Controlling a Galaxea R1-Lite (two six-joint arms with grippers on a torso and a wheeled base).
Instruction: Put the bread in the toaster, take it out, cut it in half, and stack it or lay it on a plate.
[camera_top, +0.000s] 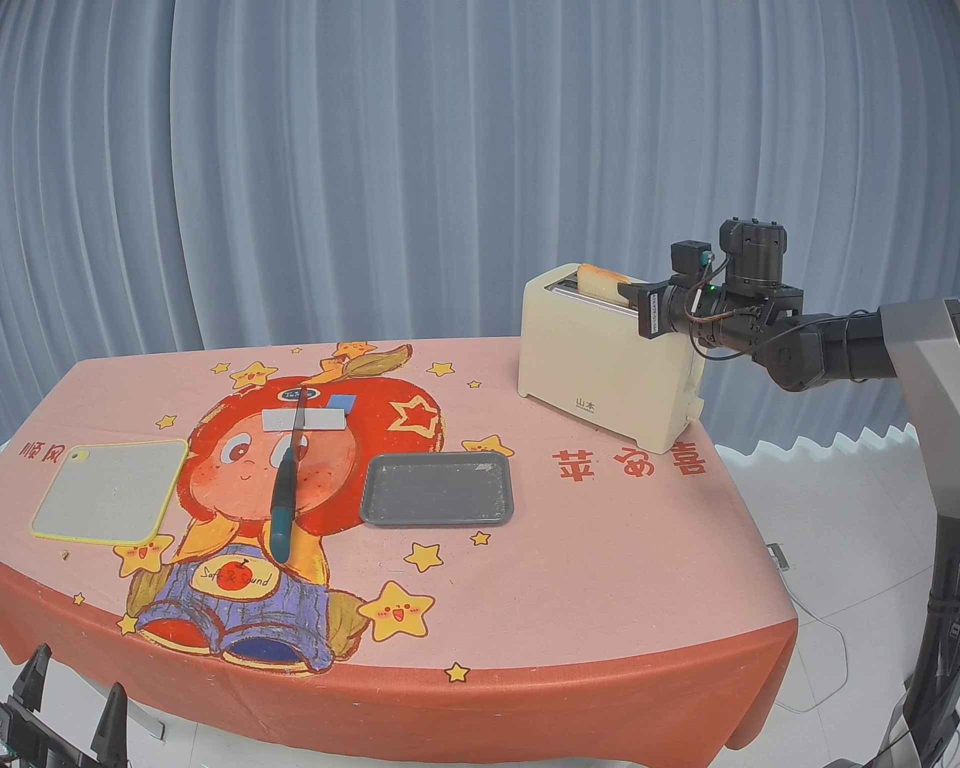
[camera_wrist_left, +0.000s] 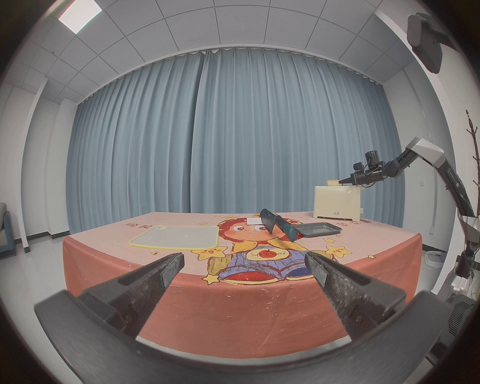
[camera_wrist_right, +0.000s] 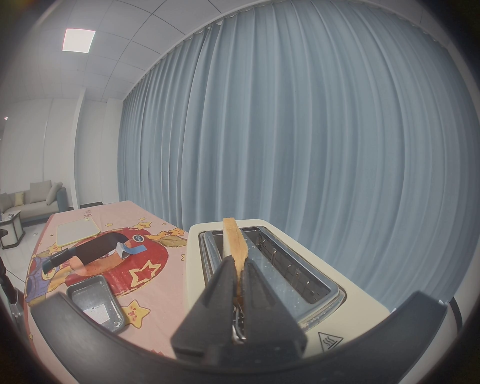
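1. Cream toaster (camera_top: 600, 370) stood at the far right of the table (camera_top: 600, 560), with the bread (camera_wrist_right: 234, 242) upright in a slot and its top edge above the rim.
2. Right gripper (camera_wrist_right: 239, 265) had its fingers (camera_wrist_right: 220, 285) pinched narrowly on the slice's near end.
3. Judging from this, the slice needed a straight vertical path and a light squeeze, kept off the slot walls.
4. Right arm stretched level across the toaster's top from the right side.
5. Left gripper (camera_wrist_left: 245, 270) hung low before the table's near edge, fingers (camera_wrist_left: 145, 285) spread wide and empty. The knife (camera_top: 284, 490), cutting board (camera_top: 112, 490) and grey tray (camera_top: 437, 489) lay well apart from the toaster.
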